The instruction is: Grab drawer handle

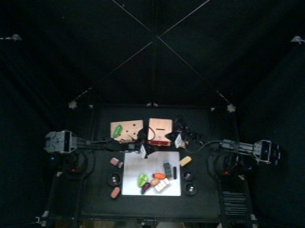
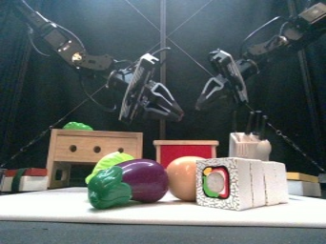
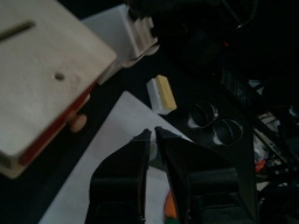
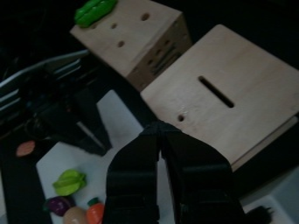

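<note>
A plain tan wooden box point(image 3: 47, 83) has a slot and a small dark hole in its top, and a red drawer front point(image 2: 186, 151). The drawer handle point(image 3: 77, 124) shows as a small pale knob sticking out of that red front. In the front view, toy food hides the lower part of the front, and I cannot make out the handle there. My left gripper point(image 2: 159, 105) hangs open above and in front of this box, off the handle, with nothing between its jaws. My right gripper point(image 2: 224, 93) hovers higher to the right, shut and empty, above the box point(image 4: 222, 87).
A second tan box point(image 2: 90, 148) with a green object point(image 2: 79, 125) on top stands to the left. On the white mat point(image 2: 51, 205) in front lie a toy eggplant point(image 2: 143, 179), a green vegetable point(image 2: 109, 186), an orange egg shape point(image 2: 186, 176) and a sushi roll point(image 2: 242, 183).
</note>
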### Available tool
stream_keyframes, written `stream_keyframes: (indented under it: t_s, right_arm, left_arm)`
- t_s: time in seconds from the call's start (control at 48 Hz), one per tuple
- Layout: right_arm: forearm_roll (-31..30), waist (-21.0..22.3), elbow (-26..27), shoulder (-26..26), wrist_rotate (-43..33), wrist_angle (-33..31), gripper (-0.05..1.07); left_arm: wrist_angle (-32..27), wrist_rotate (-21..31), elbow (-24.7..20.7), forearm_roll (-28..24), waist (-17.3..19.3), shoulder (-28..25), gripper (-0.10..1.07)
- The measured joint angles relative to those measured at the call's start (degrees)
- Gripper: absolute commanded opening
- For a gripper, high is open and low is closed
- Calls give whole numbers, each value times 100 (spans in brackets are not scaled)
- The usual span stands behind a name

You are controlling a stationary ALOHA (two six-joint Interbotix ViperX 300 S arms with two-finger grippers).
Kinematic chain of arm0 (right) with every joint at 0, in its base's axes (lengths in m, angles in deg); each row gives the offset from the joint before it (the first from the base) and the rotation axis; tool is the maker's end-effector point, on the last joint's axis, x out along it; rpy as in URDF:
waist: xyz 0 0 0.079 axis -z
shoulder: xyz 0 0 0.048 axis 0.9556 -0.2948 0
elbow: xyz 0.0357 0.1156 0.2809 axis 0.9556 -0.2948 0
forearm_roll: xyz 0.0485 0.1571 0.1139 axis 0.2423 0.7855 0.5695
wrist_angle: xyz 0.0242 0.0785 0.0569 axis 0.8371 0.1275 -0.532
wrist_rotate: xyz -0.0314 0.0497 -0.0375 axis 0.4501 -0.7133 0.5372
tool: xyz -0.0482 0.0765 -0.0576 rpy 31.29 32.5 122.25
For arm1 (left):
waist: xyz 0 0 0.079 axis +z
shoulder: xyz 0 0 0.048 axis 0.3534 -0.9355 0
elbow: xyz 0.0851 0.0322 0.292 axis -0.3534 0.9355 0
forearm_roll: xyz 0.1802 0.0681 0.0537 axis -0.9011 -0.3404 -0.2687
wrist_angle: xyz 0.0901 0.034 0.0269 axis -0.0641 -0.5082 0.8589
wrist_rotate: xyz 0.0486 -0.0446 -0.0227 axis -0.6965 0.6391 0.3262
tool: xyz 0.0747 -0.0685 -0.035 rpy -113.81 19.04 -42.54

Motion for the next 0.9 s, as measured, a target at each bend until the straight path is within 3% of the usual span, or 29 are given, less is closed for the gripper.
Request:
stream_keyframes:
  t_s: [0.292, 0.542, 0.896]
  right_arm:
    - [536, -545, -88, 431, 0, -290, 18]
    - [650, -536, 62, 554, -9, -870, 18]
    - [624, -396, 519, 299, -18, -1591, 18]
  left_arm:
    - [-606, -97, -26, -1151, 554, 387, 58]
    - [-1230, -105, -290, -1468, 853, 343, 58]
    - [-1345, -105, -738, -1811, 1099, 0, 58]
